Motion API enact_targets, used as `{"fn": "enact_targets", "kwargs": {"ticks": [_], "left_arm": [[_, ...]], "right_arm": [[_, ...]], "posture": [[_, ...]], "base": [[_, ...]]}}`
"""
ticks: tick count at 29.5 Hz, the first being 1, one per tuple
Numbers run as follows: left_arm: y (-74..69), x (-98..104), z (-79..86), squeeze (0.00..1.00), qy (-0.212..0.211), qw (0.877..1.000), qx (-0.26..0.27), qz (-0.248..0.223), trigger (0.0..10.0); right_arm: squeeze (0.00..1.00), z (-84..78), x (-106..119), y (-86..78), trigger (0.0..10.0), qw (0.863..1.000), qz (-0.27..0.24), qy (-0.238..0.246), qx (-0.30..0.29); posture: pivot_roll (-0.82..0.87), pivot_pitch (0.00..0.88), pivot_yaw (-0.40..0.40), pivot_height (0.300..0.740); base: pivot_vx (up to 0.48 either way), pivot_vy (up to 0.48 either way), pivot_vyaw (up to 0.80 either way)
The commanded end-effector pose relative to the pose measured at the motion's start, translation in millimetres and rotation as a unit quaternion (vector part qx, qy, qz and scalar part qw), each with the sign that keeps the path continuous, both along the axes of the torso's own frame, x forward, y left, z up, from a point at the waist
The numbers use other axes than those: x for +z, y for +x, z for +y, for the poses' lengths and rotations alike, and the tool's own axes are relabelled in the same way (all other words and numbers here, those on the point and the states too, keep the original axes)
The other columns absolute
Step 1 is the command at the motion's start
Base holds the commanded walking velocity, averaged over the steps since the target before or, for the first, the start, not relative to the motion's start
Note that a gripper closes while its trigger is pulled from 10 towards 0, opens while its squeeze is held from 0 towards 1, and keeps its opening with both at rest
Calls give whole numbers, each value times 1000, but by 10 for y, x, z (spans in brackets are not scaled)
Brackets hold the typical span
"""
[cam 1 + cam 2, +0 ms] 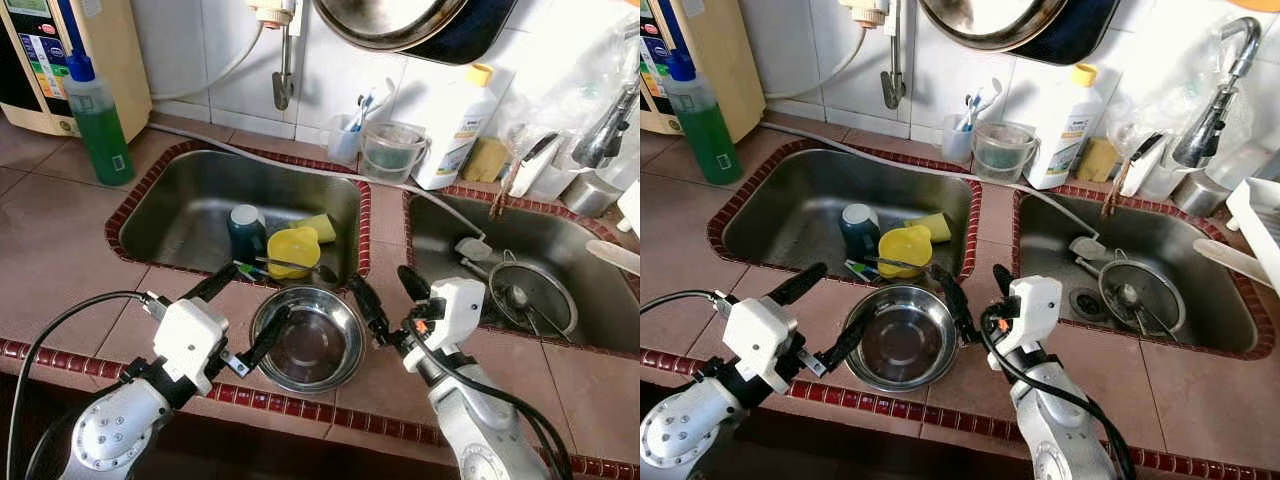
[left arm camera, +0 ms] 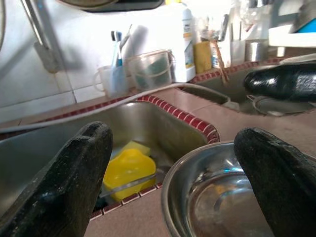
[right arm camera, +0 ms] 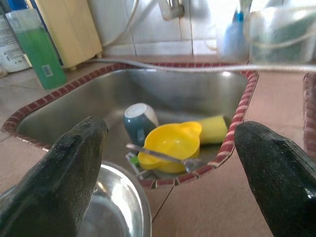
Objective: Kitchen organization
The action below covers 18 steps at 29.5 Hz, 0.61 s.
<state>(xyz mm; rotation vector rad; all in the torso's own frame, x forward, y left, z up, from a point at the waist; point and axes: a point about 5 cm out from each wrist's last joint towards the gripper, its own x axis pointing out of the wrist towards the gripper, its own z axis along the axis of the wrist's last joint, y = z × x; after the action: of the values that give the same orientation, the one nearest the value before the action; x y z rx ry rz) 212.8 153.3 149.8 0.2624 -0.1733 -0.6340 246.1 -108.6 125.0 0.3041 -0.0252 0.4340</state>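
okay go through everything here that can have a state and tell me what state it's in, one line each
Steel bowl: upright, empty, on the counter.
Left hand: open, one finger at the bowl's rim.
Right hand: open, beside the bowl.
Yellow bowl: upright in the left sink, spoon across it.
Blue cup: upside down in the sink.
Green soap bottle: upright, capped.

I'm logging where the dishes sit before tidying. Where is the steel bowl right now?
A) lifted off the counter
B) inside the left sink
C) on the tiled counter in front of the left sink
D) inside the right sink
C: the steel bowl rests on the tiled counter by the left sink's front rim, between both open tools.
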Motion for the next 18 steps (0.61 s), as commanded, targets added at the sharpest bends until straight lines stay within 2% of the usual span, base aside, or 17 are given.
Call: {"fn": "enact_targets", "kwargs": {"ticks": [1, 7, 18], "left_arm": [[-24, 25, -23, 0, 5, 1000, -16, 1, 10000], [-99, 74, -59, 0, -1, 999, -44, 9, 10000], [-174, 204, -142, 0, -25, 998, -64, 7, 10000]], "right_arm": [[0, -49, 48, -21, 10000, 1000, 1, 7, -4], [0, -16, -7, -58, 10000, 999, 34, 25, 16], [0, 20, -96, -27, 10000, 993, 95, 53, 45]], "posture": [[-90, 102, -113, 740], [-78, 106, -113, 740], [-52, 112, -136, 740]], "base": [[0, 0, 0], [0, 0, 0], [0, 0, 0]]}}
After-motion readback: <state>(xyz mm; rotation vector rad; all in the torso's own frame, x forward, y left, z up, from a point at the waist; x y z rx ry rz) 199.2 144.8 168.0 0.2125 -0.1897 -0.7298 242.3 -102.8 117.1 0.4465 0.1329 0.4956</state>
